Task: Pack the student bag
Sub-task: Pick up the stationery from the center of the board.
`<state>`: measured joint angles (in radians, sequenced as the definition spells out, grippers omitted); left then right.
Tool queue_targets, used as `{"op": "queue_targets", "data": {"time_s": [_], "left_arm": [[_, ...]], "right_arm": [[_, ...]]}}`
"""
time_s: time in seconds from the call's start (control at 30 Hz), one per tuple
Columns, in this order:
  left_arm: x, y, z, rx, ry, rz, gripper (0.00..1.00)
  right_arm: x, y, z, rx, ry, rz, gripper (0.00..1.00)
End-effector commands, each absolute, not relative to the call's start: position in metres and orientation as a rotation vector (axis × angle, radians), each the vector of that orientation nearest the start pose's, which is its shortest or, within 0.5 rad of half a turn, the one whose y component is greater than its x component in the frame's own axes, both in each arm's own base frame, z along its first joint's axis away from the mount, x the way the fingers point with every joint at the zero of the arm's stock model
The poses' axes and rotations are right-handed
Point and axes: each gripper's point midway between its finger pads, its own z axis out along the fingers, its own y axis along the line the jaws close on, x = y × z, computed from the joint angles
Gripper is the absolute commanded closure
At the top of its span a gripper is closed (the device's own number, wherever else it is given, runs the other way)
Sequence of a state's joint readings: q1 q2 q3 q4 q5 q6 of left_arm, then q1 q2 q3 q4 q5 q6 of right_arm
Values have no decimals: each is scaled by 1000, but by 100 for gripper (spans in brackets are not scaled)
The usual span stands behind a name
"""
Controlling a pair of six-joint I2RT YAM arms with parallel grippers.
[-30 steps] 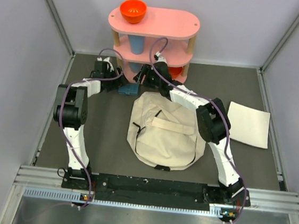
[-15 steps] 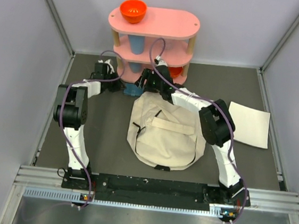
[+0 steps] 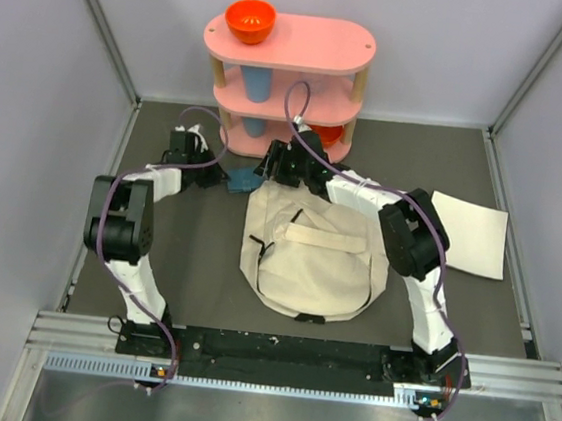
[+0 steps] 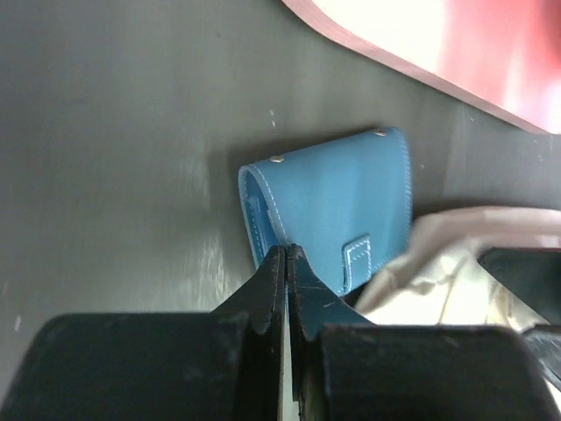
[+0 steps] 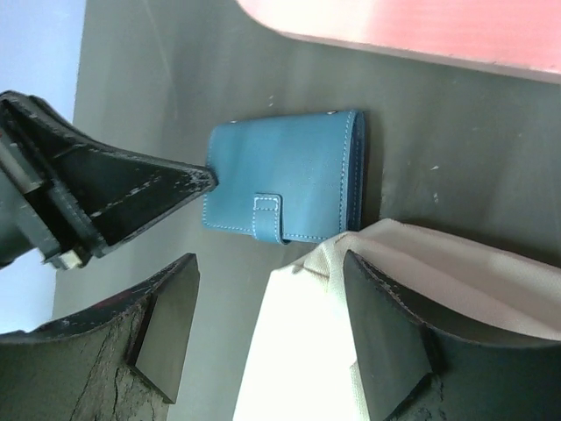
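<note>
The cream student bag (image 3: 312,254) lies flat in the middle of the table, its top edge toward the shelf. Just beyond its top left corner lies a blue wallet (image 3: 241,179). My left gripper (image 3: 220,175) is shut, and its fingertips (image 4: 287,252) pinch the wallet's (image 4: 337,206) near edge between them. My right gripper (image 3: 271,169) stands open over the bag's top left corner. In the right wrist view the right gripper (image 5: 263,263) straddles a fold of the bag (image 5: 421,263), and the wallet (image 5: 285,184) lies just ahead of it.
A pink three-tier shelf (image 3: 289,40) stands at the back, close behind both grippers, with an orange bowl (image 3: 250,19) on top and a blue cup (image 3: 258,84) on the middle tier. A flat white sheet (image 3: 468,233) lies to the right. Grey walls close in both sides.
My left gripper has closed from open, and its tips now grip the wallet. The left arm has swung outward. My right gripper has shifted slightly toward the front, over the bag's top left corner.
</note>
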<state>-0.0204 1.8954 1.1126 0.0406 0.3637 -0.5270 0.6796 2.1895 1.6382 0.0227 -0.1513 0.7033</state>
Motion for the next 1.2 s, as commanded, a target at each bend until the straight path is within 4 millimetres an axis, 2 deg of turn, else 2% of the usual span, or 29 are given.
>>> {"op": "queue_targets", "data": {"time_s": [0.0,0.03,0.1,0.13,0.2,0.27,0.3,0.37,0.4,0.43,0.5,0.6,0.63,0.67,0.7,0.73,0.77,0.8,0.83,0.87,0.9,0.93,0.97,1.0,1.03,1.07,1.1,1.13,1.17], "left_arm": [[449,-83,112,-372,2200,-651,100],[445,-83,131,-355,2164,-654,100],[436,-85,141,-344,2146,-666,100],[432,-84,160,-332,2103,-670,100],[420,-81,162,-343,2119,-650,100],[412,-81,181,-328,2084,-650,100],[407,-83,185,-317,2078,-668,100],[399,-89,201,-291,2047,-712,100],[393,-93,211,-278,2031,-737,100],[386,-100,215,-256,2034,-790,100],[373,-109,226,-220,2010,-838,100],[351,-134,235,-132,1999,-962,100],[345,-143,237,-121,1993,-1008,100],[337,-159,244,-69,1973,-1068,100],[331,-168,245,-49,1953,-1100,100],[327,-176,248,-48,1940,-1134,100],[323,-189,252,-16,1920,-1152,100],[319,-197,249,-12,1923,-1165,100],[317,-203,248,-8,1923,-1169,100],[312,-214,246,1,1927,-1177,100],[310,-220,243,-20,1920,-1207,100],[307,-225,241,-29,1916,-1227,100],[298,-235,230,-25,1931,-1261,100],[298,-241,232,-22,1899,-1285,100],[296,-245,231,-53,1896,-1317,100],[288,-249,217,-65,1919,-1343,100],[284,-251,214,-75,1913,-1373,100],[284,-253,224,-94,1858,-1421,100],[282,-252,216,-118,1871,-1430,100]], "right_arm": [[411,435,174,-168,2157,1103,33],[408,435,181,-178,2146,1115,33],[399,432,201,-205,2108,1152,32],[395,430,201,-212,2110,1158,32],[386,426,220,-230,2086,1190,31],[375,422,221,-233,2097,1211,31],[370,419,234,-232,2072,1232,30],[360,413,231,-216,2083,1251,30],[354,409,243,-212,2061,1264,30],[348,402,235,-201,2083,1255,30],[346,388,238,-157,2074,1218,29],[339,353,242,-60,2053,1144,26],[330,339,244,-40,2045,1132,25],[327,331,243,-11,2044,1126,24],[323,324,242,10,2047,1125,23],[316,311,225,41,2078,1110,23],[308,303,237,59,2042,1133,22],[301,296,238,69,2034,1136,22],[292,288,222,84,2063,1120,21],[284,278,234,100,2022,1129,21],[277,272,230,116,2032,1118,21],[269,263,214,134,2065,1089,21],[262,253,208,160,2083,1058,21],[255,244,216,175,2048,1062,21],[247,236,203,191,2066,1046,20],[243,229,199,207,2065,1027,20],[236,223,202,215,2046,1032,20],[231,217,190,224,2071,1012,19],[228,214,186,232,2079,1005,19]]}}
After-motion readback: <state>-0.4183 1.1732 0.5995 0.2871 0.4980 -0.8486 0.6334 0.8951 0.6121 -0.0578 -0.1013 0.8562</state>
